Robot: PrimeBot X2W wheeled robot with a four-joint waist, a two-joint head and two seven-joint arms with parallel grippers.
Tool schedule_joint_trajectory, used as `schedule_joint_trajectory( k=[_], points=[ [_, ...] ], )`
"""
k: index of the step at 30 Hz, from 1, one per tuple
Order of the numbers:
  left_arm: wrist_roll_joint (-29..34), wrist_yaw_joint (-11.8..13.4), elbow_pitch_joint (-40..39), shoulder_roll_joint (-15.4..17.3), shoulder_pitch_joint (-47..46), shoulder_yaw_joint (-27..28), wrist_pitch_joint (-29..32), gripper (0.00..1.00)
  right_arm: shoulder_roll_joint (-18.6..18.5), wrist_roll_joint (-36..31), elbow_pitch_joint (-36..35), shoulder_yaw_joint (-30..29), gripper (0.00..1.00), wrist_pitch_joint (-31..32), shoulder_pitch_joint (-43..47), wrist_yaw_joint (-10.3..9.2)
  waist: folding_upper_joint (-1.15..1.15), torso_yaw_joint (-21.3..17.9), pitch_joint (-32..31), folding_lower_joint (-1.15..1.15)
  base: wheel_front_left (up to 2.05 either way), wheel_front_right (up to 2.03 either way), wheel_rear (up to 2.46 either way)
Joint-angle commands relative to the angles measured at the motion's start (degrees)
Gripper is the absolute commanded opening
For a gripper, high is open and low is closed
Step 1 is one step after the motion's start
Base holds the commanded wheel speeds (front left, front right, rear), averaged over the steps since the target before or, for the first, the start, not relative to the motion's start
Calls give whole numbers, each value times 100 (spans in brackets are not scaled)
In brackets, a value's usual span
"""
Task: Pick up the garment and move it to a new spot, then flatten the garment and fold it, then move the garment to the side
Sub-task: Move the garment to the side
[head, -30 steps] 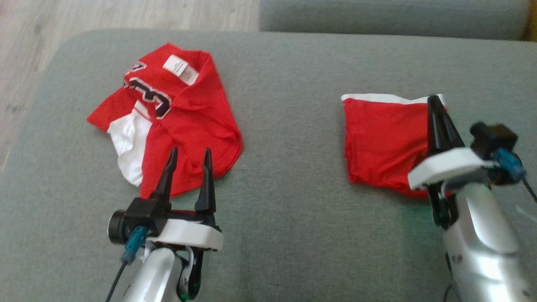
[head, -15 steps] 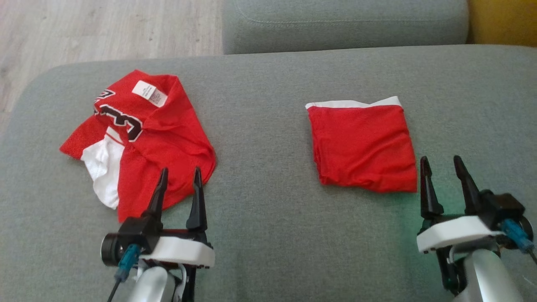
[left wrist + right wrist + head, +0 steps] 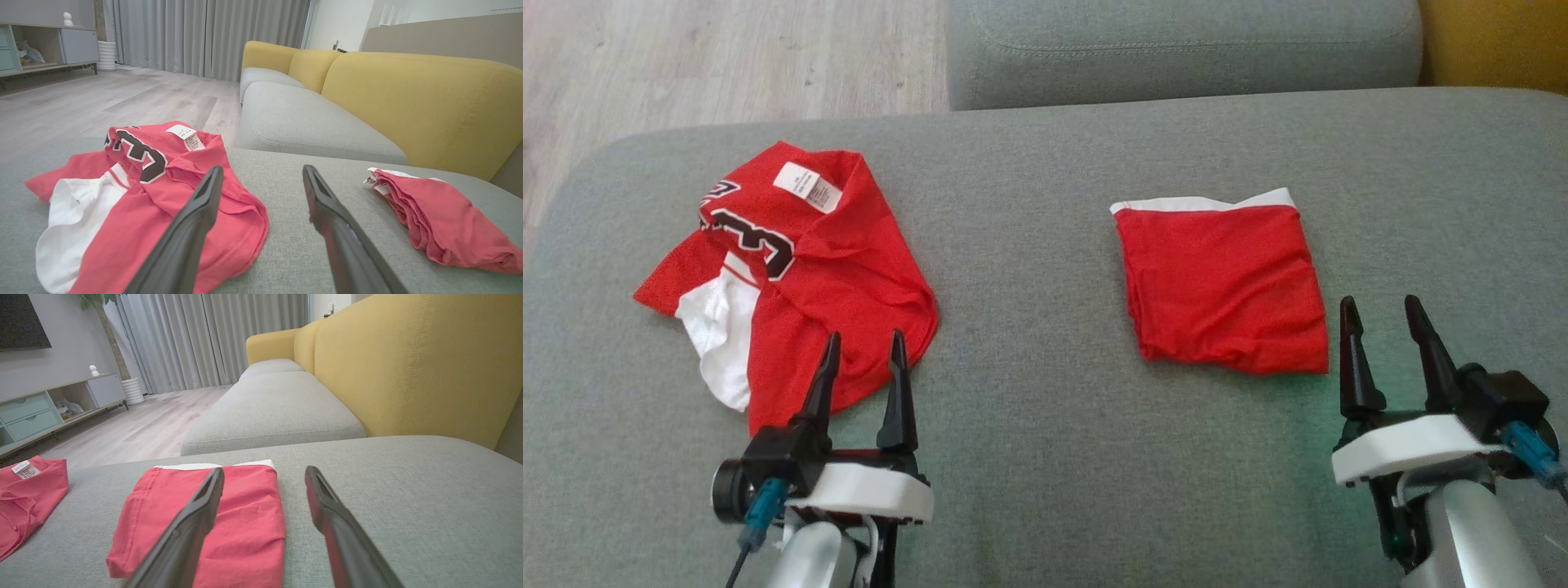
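A grey, coarsely woven sofa cushion (image 3: 1045,457) spreads across the head view, with pale wood-plank floor (image 3: 727,57) beyond its rounded left corner. The folded garment (image 3: 1225,286), a smooth red near-square with a white band along its far edge, lies flat on the right half. A crumpled red mesh jersey (image 3: 841,278) with a white side panel, black numerals and a white label (image 3: 807,186) lies well apart on the left. The left gripper (image 3: 864,335) sits at the jersey's near hem, its tapered dark fingers spread and empty. The right gripper (image 3: 1379,300) sits just beside the folded garment's near right corner, its fingers likewise parted and holding nothing.

In the left wrist view, the parted fingers frame bare cushion, with the jersey bunched to the left and the folded garment's stacked layered edges to the right. A yellow padded backrest (image 3: 408,102) and grey pleated curtains (image 3: 204,36) stand behind.

In the right wrist view, the spread fingers point over the folded garment, whose stitched hem runs down its left side.
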Motion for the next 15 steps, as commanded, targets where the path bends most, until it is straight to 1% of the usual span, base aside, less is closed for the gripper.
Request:
schedule_joint_trajectory(
  k=[1,8,11,12,15],
  points=[
    [22,-23,-159,30,-174,144,-55,100,-1,-47,-166,117,100,41,-228,-5,0,41,33,0,0,0,0],
    [67,-29,-157,30,-296,56,-55,100,-1,-104,152,-216,100,368,-739,-5,0,241,371,0,0,0,0],
    [94,-53,-134,30,-382,30,-55,100,-1,-105,474,-399,100,588,-1037,-5,0,351,546,0,0,0,0],
    [94,-53,-134,30,-382,30,-55,100,-1,-105,474,-399,100,588,-1037,-5,0,351,546,0,0,0,0],
    [75,-63,-126,30,-472,-11,-55,100,-1,-118,831,-658,100,820,-1341,-5,0,486,698,0,0,0,0]
  ],
)
